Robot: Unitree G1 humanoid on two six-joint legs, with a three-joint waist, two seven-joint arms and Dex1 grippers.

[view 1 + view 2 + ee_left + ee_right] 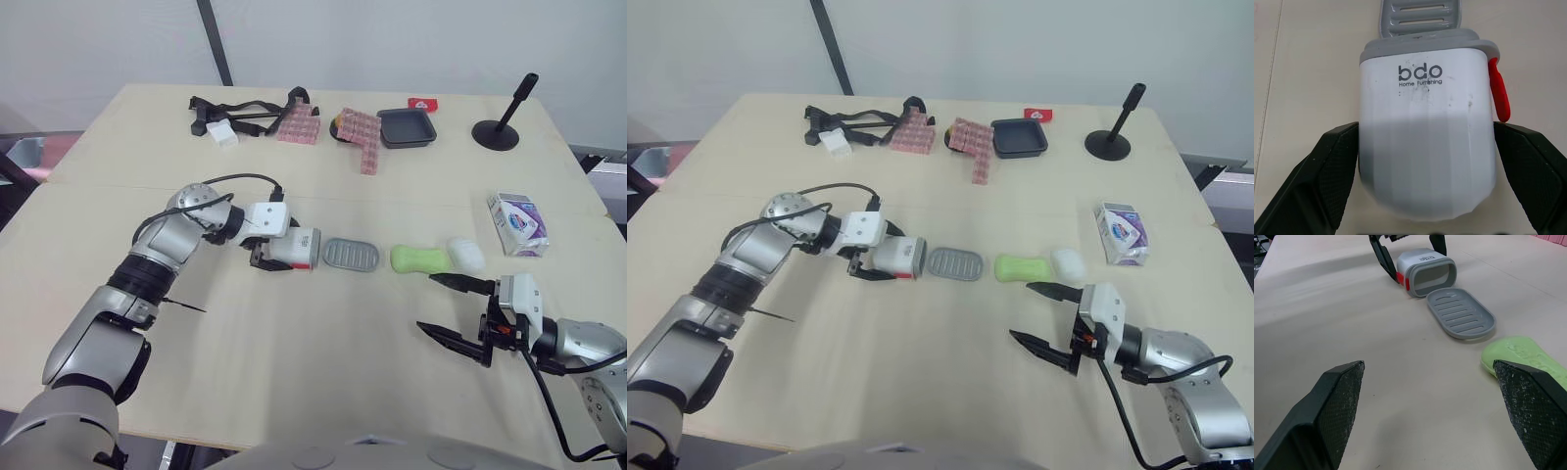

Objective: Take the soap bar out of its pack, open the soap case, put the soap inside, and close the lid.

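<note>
The white soap case cover point(304, 245) lies on its side at the table's middle left, its opening facing right. My left gripper point(284, 251) is shut on its two sides, and its fingers point(1334, 171) press the cover point(1425, 137). The grey ribbed inner tray point(352, 256) lies flat just right of the opening. A green soap bar point(421, 258) lies further right, with a white bar point(466, 254) touching its right end. The soap pack point(518, 223) stands at the far right. My right gripper point(427, 302) is open and holds nothing, just in front of the green bar point(1523, 360).
At the table's far side lie black straps point(240, 113), two stacks of pink blocks point(299, 124), a black tray point(407, 127), a small red item point(423, 103) and a black stand point(498, 132). Bare tabletop point(323, 343) stretches between the two arms.
</note>
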